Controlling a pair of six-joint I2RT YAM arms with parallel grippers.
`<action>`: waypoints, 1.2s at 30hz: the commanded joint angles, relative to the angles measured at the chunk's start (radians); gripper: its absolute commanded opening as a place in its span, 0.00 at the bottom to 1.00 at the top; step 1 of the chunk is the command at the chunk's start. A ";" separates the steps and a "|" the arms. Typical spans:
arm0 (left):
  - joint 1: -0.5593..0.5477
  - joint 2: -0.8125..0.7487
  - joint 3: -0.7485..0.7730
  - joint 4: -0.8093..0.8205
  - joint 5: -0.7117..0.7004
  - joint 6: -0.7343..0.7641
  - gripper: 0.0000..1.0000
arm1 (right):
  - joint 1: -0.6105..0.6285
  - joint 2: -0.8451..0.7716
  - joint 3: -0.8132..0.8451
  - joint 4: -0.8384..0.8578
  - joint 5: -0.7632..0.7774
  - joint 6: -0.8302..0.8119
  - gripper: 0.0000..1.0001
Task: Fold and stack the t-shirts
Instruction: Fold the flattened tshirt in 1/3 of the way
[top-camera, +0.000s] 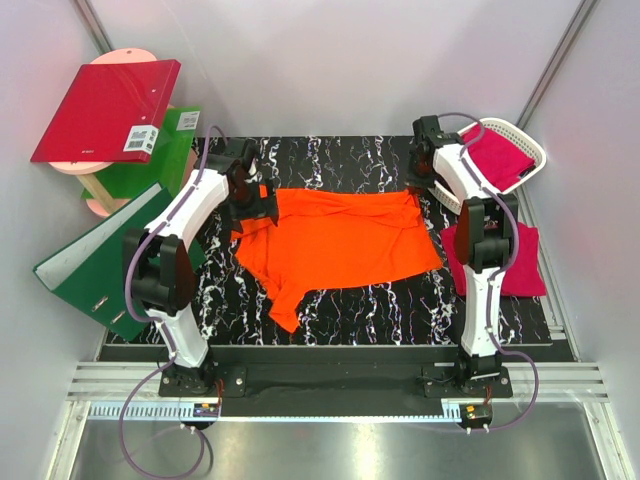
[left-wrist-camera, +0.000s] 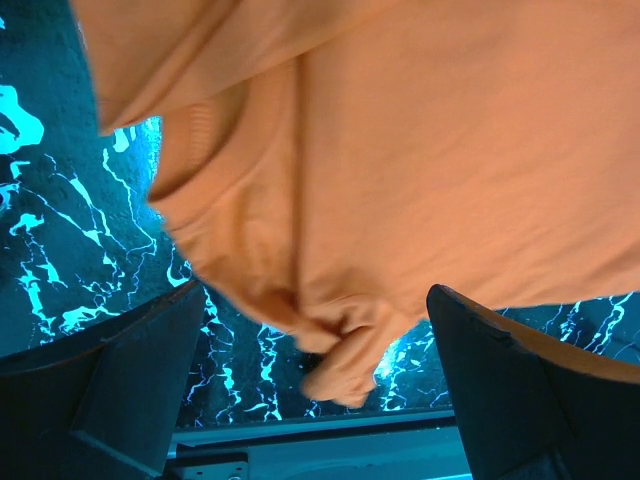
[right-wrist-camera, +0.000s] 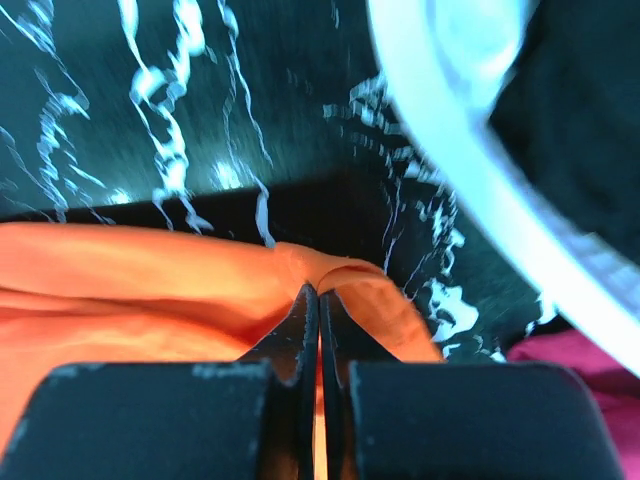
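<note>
A bright orange t-shirt (top-camera: 340, 245) lies spread on the black marbled table (top-camera: 380, 310), one sleeve trailing toward the near left. My left gripper (top-camera: 255, 205) hovers at its far left corner, fingers wide open; in the left wrist view the gripper (left-wrist-camera: 318, 300) straddles a bunched fold of orange cloth (left-wrist-camera: 340, 350) without closing on it. My right gripper (top-camera: 425, 172) is at the shirt's far right corner. In the right wrist view the gripper (right-wrist-camera: 320, 292) is shut, pinching a raised fold of the orange cloth (right-wrist-camera: 180, 280). One magenta-pink t-shirt (top-camera: 497, 152) fills the basket; another (top-camera: 523, 262) lies at the table's right edge.
The white lattice basket (top-camera: 534, 150) sits tilted at the back right, close to my right gripper, its rim (right-wrist-camera: 450, 130) in the right wrist view. A red ring binder (top-camera: 105, 110) and green ring binders (top-camera: 95, 268) lean on a pink stand at the left.
</note>
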 joint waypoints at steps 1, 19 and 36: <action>-0.008 -0.045 0.005 0.012 -0.007 -0.001 0.99 | -0.001 -0.033 0.104 0.045 0.090 -0.013 0.00; -0.038 -0.066 -0.049 0.042 0.071 0.030 0.98 | 0.010 -0.123 0.069 0.045 0.169 -0.051 0.80; -0.121 -0.054 -0.306 0.084 0.135 -0.131 0.92 | 0.009 -0.413 -0.290 0.065 0.030 -0.060 0.79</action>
